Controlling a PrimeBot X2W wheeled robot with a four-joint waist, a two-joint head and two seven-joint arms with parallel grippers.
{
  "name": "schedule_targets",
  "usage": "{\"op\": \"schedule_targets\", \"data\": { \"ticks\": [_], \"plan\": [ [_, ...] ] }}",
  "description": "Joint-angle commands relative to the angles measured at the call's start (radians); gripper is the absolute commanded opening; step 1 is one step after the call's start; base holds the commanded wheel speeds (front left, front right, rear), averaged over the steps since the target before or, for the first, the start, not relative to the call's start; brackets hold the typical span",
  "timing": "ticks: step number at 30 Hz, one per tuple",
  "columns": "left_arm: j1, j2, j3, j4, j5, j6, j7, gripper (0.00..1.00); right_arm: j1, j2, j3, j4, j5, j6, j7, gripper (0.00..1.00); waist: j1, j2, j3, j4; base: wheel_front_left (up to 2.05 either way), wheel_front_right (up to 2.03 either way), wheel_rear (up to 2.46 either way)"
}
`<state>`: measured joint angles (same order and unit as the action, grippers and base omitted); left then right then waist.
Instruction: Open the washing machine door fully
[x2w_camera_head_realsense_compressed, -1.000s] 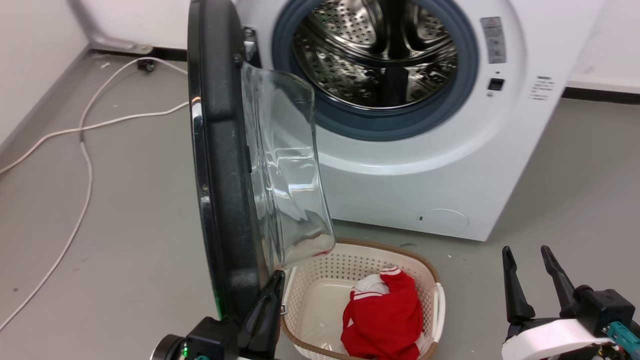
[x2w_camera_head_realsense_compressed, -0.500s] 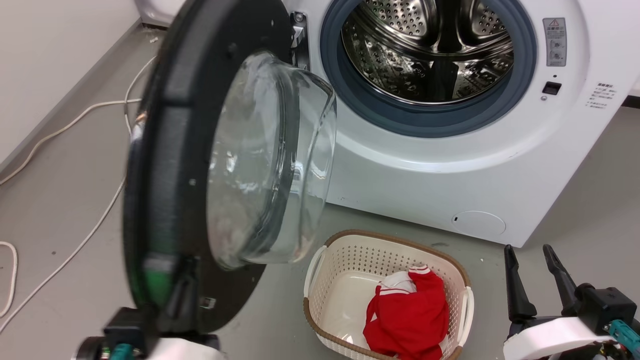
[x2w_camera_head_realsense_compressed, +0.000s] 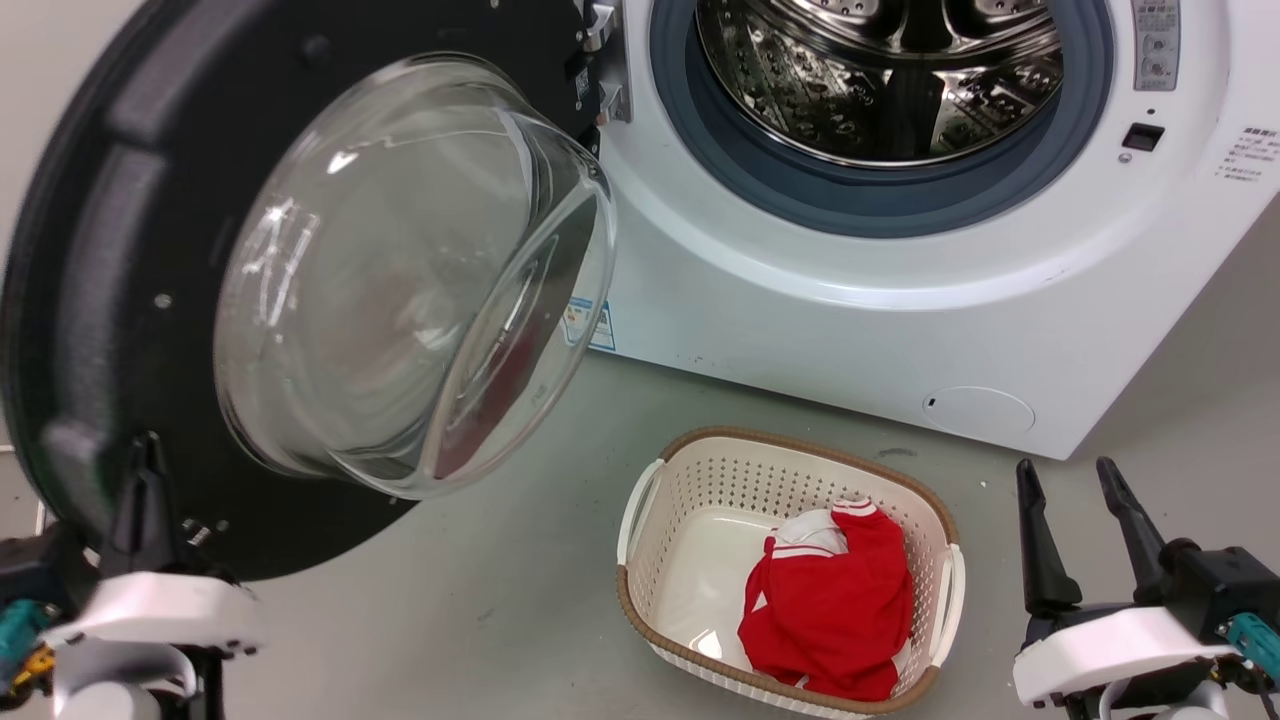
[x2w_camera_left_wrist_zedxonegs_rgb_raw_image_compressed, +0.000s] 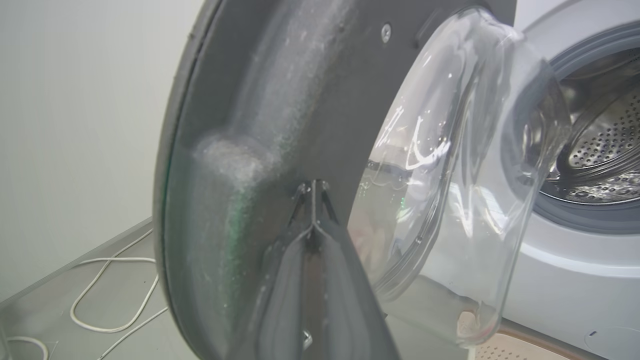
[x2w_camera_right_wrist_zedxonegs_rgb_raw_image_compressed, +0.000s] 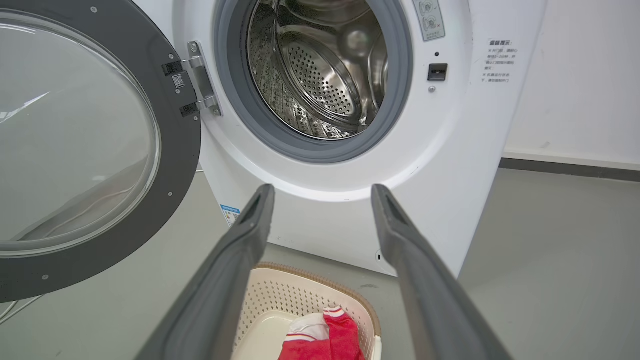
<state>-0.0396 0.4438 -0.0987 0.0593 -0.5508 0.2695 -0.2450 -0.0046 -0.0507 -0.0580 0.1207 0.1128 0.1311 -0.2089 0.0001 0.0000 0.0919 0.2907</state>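
Observation:
The washing machine door (x2w_camera_head_realsense_compressed: 110, 250) stands swung far out to the left, its black inner face and bulging glass bowl (x2w_camera_head_realsense_compressed: 400, 270) turned toward me. My left gripper (x2w_camera_head_realsense_compressed: 148, 455) is shut, and its joined tips touch the door's lower inner face. In the left wrist view the left gripper (x2w_camera_left_wrist_zedxonegs_rgb_raw_image_compressed: 312, 222) meets the dark door (x2w_camera_left_wrist_zedxonegs_rgb_raw_image_compressed: 250, 115) just left of the glass. The white washing machine (x2w_camera_head_realsense_compressed: 850, 320) shows its steel drum (x2w_camera_head_realsense_compressed: 880, 70) uncovered. My right gripper (x2w_camera_head_realsense_compressed: 1085, 490) hangs open at the lower right, away from the door. In the right wrist view the right gripper (x2w_camera_right_wrist_zedxonegs_rgb_raw_image_compressed: 320, 192) frames the washing machine (x2w_camera_right_wrist_zedxonegs_rgb_raw_image_compressed: 340, 220) beside the door (x2w_camera_right_wrist_zedxonegs_rgb_raw_image_compressed: 177, 150).
A beige laundry basket (x2w_camera_head_realsense_compressed: 700, 442) with a red garment (x2w_camera_head_realsense_compressed: 830, 610) sits on the grey floor in front of the machine, between my arms. A white cable (x2w_camera_left_wrist_zedxonegs_rgb_raw_image_compressed: 100, 280) lies on the floor left of the door, near the wall.
The door has swung further open to the left, from edge-on to showing its inner face, with my left gripper following it. The head view has shifted. The right gripper holds still.

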Motion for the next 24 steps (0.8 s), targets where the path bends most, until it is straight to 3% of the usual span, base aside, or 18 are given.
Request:
{"op": "schedule_targets", "data": {
  "ticks": [1, 13, 24],
  "plan": [
    [-0.031, 0.007, 0.018, 0.024, -0.006, -0.008, -0.009, 0.0, -0.019, 0.001, -0.004, -0.007, -0.009, -0.001, 0.004, 1.0, -0.0001, 0.0, 0.008, -0.001, 0.0, 0.0, 0.0],
    [-0.172, 0.029, 0.194, 0.281, -0.006, -0.084, -0.022, 0.0, -0.034, 0.001, -0.005, -0.02, -0.023, -0.001, 0.019, 1.0, -0.0001, 0.0, 0.046, -0.028, 0.0, 0.0, 0.0],
    [-0.224, 0.013, 0.305, 0.391, 0.064, -0.149, -0.02, 0.0, -0.036, 0.001, -0.007, -0.017, -0.025, -0.001, 0.019, 1.0, -0.0001, 0.0, 0.052, -0.055, 0.0, 0.0, 0.0]
  ]
}}
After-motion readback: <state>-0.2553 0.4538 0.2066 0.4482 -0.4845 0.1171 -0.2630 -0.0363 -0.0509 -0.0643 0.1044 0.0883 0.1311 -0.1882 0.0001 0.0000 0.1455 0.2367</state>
